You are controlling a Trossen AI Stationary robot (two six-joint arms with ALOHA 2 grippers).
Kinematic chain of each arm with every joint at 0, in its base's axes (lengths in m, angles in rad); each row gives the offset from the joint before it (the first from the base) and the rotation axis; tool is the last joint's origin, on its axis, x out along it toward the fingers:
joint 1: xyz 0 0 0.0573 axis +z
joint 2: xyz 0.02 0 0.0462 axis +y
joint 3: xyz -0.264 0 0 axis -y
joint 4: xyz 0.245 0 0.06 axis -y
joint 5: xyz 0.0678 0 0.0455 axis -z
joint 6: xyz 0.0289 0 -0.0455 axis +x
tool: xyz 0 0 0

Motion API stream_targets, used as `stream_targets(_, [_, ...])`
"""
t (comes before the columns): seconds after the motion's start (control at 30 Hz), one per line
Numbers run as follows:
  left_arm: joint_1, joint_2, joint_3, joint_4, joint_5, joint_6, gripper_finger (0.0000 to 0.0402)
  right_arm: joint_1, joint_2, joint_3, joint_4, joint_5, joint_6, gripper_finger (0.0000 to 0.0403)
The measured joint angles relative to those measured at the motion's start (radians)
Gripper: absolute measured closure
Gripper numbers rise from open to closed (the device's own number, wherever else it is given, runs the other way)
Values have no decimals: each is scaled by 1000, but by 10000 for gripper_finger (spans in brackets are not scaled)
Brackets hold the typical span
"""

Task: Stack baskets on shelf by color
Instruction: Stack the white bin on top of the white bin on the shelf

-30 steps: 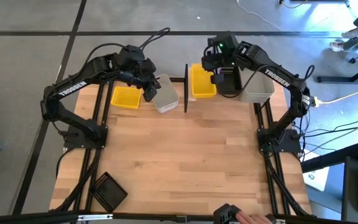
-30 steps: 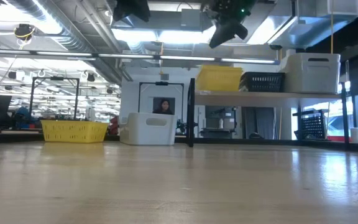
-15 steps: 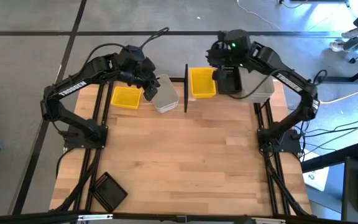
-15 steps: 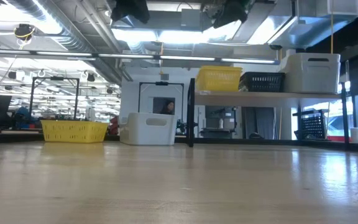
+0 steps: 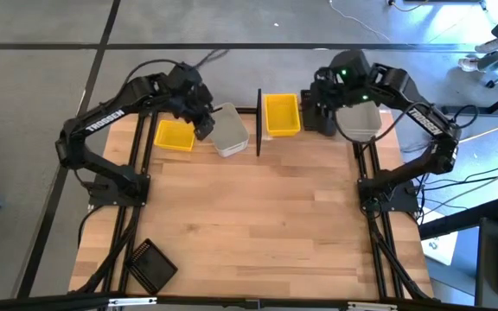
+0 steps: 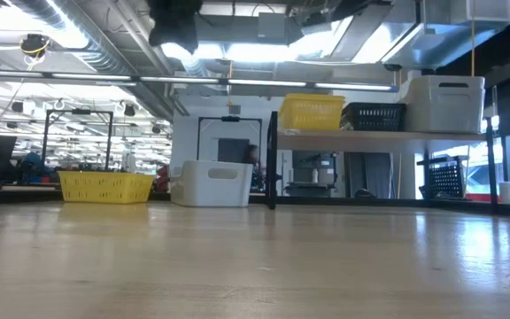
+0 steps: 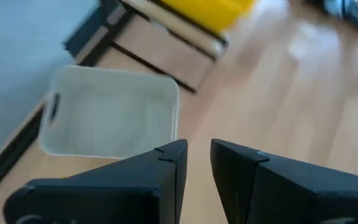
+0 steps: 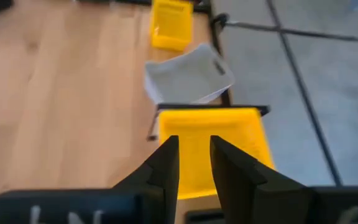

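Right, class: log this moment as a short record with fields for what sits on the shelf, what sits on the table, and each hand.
On shelf: yellow basket, black basket, whitish basket
On table, left of shelf: yellow basket, whitish basket
Table front corner: black basket
Left hand: above the whitish basket, nearly shut, empty
Right hand: above the shelf's black basket, nearly shut, empty

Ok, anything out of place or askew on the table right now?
Yes. One black basket lies alone at the table's near-left corner, far from the shelf. The whitish basket left of the shelf post sits skewed, unlike the squarely placed yellow basket beside it.
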Motion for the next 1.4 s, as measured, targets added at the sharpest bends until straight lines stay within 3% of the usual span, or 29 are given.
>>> stream_targets(0.13, [9, 0, -124, 16, 84, 213, 339, 30, -2, 0, -57, -4, 0, 312])
stream_targets(0.27, [5, 1, -262, 150, 163, 304, 339, 47, -4, 0, -70, -4, 0, 312])
stream_targets(0.43, [-11, 1, -398, 307, 117, 408, 339, 55, -6, 0, -74, -3, 0, 312])
stream_targets(0.93, [-17, 1, -650, 614, 65, 443, 339, 54, -6, 0, -74, -2, 1, 312])
stream_targets(1.4, [-18, 0, -743, 725, 12, 514, 339, 54, -5, 0, -83, -2, 1, 312])
